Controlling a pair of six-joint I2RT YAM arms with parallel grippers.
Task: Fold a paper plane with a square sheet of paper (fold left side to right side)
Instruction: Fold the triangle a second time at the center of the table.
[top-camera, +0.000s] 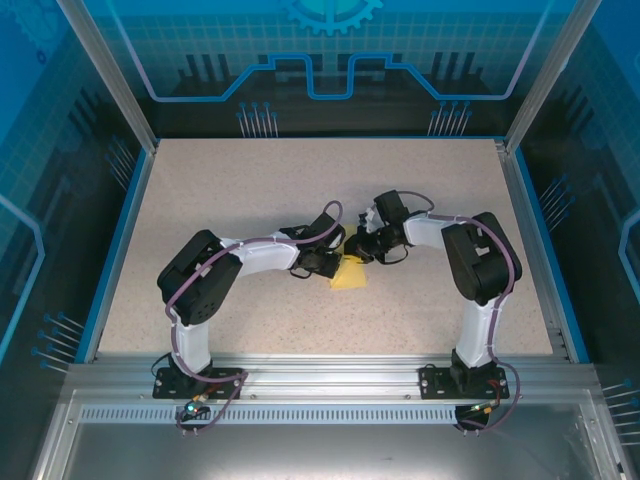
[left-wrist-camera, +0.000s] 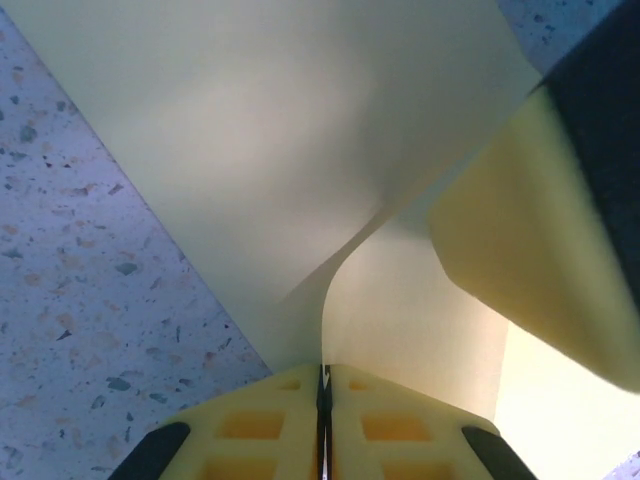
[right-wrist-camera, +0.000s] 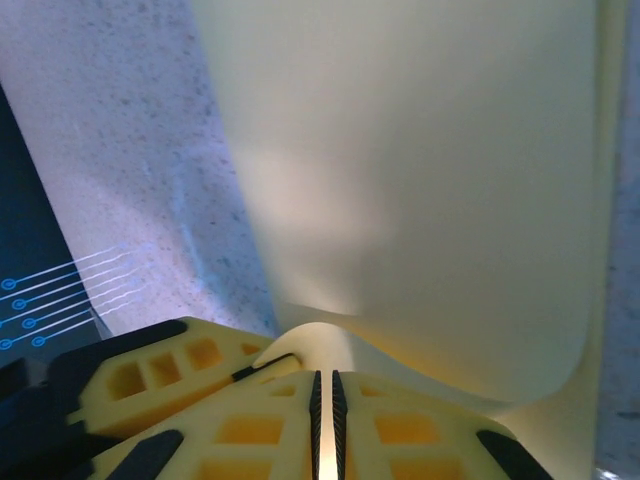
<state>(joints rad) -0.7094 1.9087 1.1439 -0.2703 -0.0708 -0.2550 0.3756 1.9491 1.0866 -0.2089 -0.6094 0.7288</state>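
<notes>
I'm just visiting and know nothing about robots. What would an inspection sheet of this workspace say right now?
Surface: speckled beige table.
Job's things: yellow paper sheet, bent, between the two hands.
Clutter: nothing seen.
Hands: left hand pinched shut on the sheet's edge; right hand closed on it too.
Cables: purple cables run along both arms.
Surroundings: blue patterned walls; metal rail at the front.

square sheet of paper (top-camera: 352, 279) partly hidden under left end effector (top-camera: 338, 263) and right end effector (top-camera: 359, 252), cropped in wrist views
</notes>
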